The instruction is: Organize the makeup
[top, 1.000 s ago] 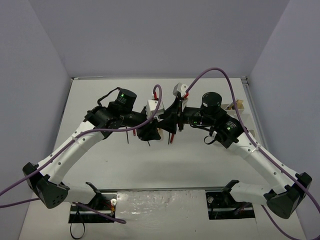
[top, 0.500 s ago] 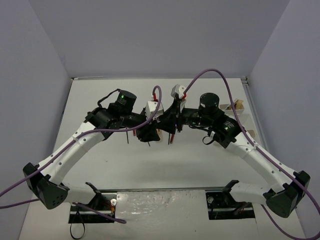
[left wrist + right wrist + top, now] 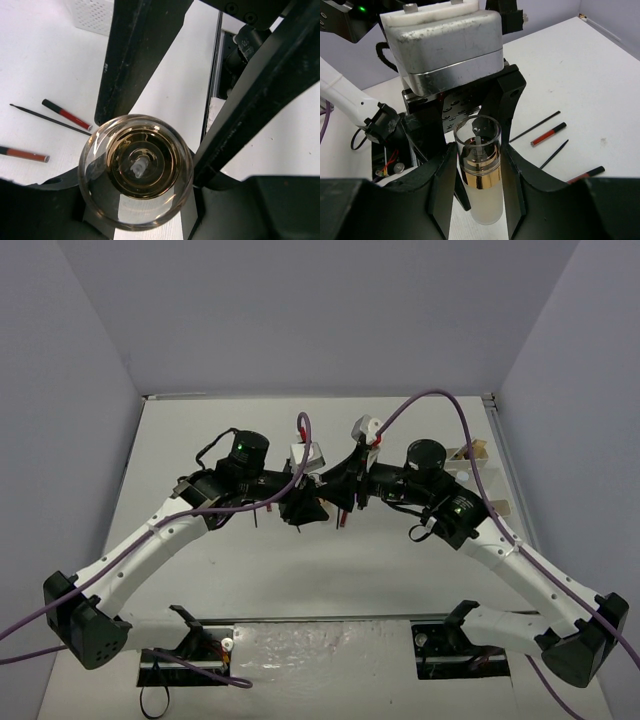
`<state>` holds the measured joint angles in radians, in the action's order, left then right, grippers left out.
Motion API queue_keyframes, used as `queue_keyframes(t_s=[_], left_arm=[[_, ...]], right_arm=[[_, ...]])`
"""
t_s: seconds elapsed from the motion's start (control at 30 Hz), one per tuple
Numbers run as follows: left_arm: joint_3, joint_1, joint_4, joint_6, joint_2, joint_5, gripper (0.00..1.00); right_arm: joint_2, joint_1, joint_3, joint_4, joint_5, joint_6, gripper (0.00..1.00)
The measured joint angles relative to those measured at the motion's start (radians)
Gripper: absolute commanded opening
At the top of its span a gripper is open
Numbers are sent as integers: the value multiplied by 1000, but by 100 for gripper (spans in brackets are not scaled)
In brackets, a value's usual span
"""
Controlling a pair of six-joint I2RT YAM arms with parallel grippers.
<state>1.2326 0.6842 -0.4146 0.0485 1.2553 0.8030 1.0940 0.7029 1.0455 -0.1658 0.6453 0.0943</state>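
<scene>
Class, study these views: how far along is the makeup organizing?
Done: some items stored in the white organizer. In hand: the right gripper clamps the beige bottle upright, the left gripper at its cap, grip unclear. Remaining: red sticks and black sticks lying loose on the table; other bottles are out of sight.

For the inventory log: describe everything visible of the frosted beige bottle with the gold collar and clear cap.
The frosted beige bottle stands upright, its body looking like milky glass. A shiny gold collar rings the neck under a clear round cap, through which a white pump nozzle shows from above. The right gripper clamps the body, one black finger on each side. The left gripper is at the cap; contact cannot be told.
</scene>
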Motion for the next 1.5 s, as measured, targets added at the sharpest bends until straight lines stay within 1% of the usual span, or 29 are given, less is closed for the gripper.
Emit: queue_keyframes(t_s=[0.03, 0.1, 0.2, 0.27, 0.37, 0.47, 0.57, 0.67, 0.8, 0.93, 1.13, 1.23, 1.43, 1.5], left_arm=[[-2, 0, 11, -6, 0, 0, 0], [-12, 0, 28, -17, 0, 0, 0], [-32, 0, 45, -25, 0, -21, 0], [-49, 0, 56, -25, 0, -44, 0], [-71, 1, 78, -25, 0, -95, 0], [-92, 2, 109, -26, 5, -163, 0], [-129, 13, 168, -34, 29, -234, 0], [-199, 38, 269, -69, 76, -324, 0], [-276, 88, 374, -123, 179, -452, 0], [-312, 146, 458, -183, 266, -564, 0], [-317, 174, 560, -266, 330, -673, 0], [-333, 173, 611, -299, 358, -718, 0], [-358, 172, 651, -340, 432, -783, 0], [-365, 173, 664, -350, 433, -803, 4]], right_arm=[[-2, 0, -4, -6, -5, 2, 8], [-5, 0, -12, -13, -11, 5, 32], [-14, 0, -37, -20, -37, 9, 58], [-28, -2, -59, -12, -74, 10, 73], [-58, -4, -87, 32, -135, 9, 89], [-116, -1, -105, 105, -218, 5, 98], [-213, -1, -107, 188, -318, 8, 100], [-308, -1, -109, 243, -438, 19, 100], [-422, -1, -134, 294, -598, 47, 100], [-487, -1, -149, 329, -707, 70, 100], [-499, -1, -159, 369, -787, 88, 100], [-505, -1, -167, 378, -804, 92, 100], [-510, -1, -169, 381, -816, 94, 100], [-511, -1, -174, 381, -817, 97, 100]])
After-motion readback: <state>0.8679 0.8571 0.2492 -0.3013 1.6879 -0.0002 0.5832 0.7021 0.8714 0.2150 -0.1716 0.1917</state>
